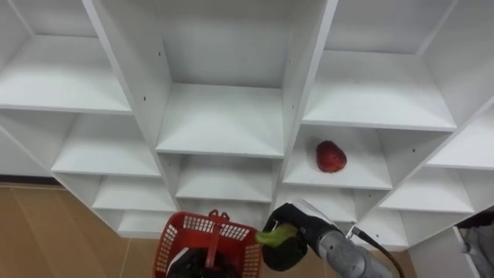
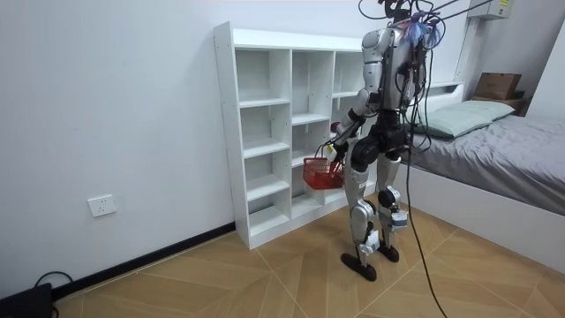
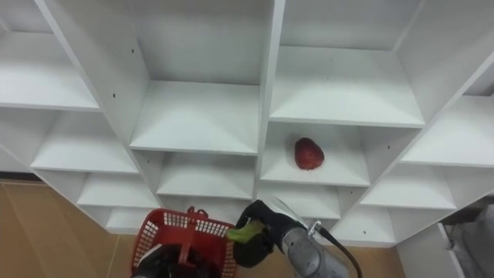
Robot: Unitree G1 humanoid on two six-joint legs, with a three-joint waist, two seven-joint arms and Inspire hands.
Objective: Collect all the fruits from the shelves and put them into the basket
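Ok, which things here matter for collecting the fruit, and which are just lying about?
For the job: red fruit on the shelf, green fruit in the right hand, red basket, white closet.
Lying about: bed, cardboard box, wall socket.

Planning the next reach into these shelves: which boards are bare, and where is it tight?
The white shelf unit's centre and left boards are bare. Right of centre, a round red fruit leaves room either side. Crowded below: the right hand, curled round a green fruit, at the red plastic basket.
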